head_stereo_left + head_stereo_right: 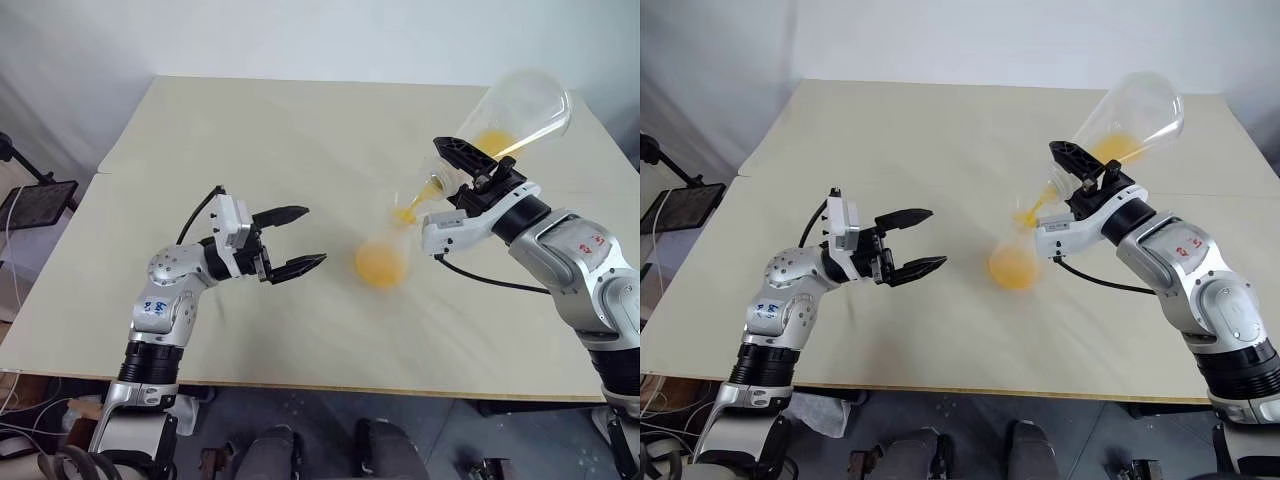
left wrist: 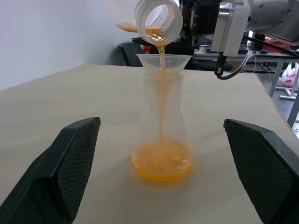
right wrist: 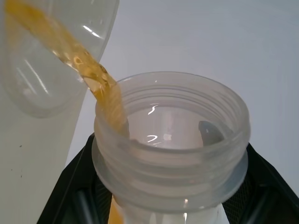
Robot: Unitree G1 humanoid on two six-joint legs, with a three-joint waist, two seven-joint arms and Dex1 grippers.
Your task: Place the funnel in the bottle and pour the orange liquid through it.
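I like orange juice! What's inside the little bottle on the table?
Orange liquid pools in the bottle; a thin stream falls through the funnel on top. The funnel's stem is hard to make out.

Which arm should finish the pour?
Right. The right gripper already holds the big flask tipped over the funnel, liquid streaming; the left gripper is open and apart.

The bottle (image 2: 162,126) is standing on the table (image 1: 250,140) with the funnel (image 2: 163,61) sitting in its neck. The tipped flask (image 1: 510,115) is hanging above and right of it, liquid (image 2: 161,161) running through the funnel and pooling in the bottle's base.
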